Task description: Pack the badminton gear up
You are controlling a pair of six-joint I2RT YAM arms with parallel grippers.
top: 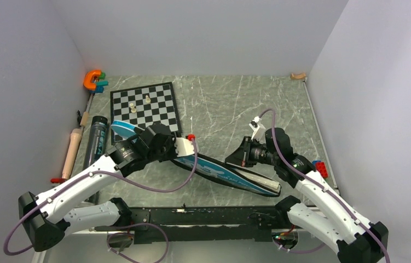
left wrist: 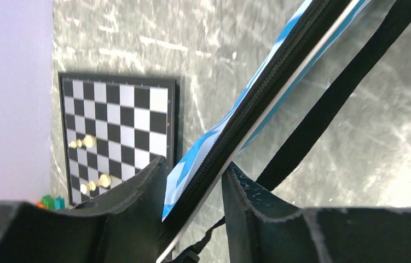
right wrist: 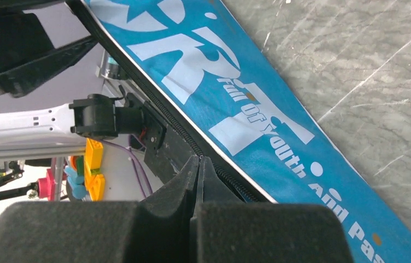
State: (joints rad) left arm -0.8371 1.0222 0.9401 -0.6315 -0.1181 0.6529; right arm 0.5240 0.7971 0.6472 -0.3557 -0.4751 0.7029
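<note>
1. Right now the blue racket bag (top: 219,171) lies slantwise across the middle of the worktop (top: 230,104). Its broad end sits just beside the near edge of the chessboard (top: 145,107), and its narrow end points toward the near right corner.
2. The left gripper (left wrist: 195,178) has its jaws part-way apart, with the bag's zipped edge running through the gap. Whether either pad presses on the edge I cannot tell.
3. The right gripper (right wrist: 199,164) has its jaws closed tight, tips right at the zipper track on the bag's long edge. Whether a pull tab is pinched between them is hidden.
4. The black tube (top: 96,143) lies along the left edge of the worktop, outside the bag. No shuttlecocks show in any view.
5. Risk: with the left claw loose, nothing firmly anchors the bag. A tug along the zipper could drag the whole bag or jam the teeth.
6. Risk: a dragged bag could shove the chessboard and topple the pale chess pieces (top: 132,107).
7. Risk: the black strap (left wrist: 323,115) runs just beside the left gripper and could snag when that arm lifts.
8. Risk: closing the bag with the tube outside would leave gear unpacked.
</note>
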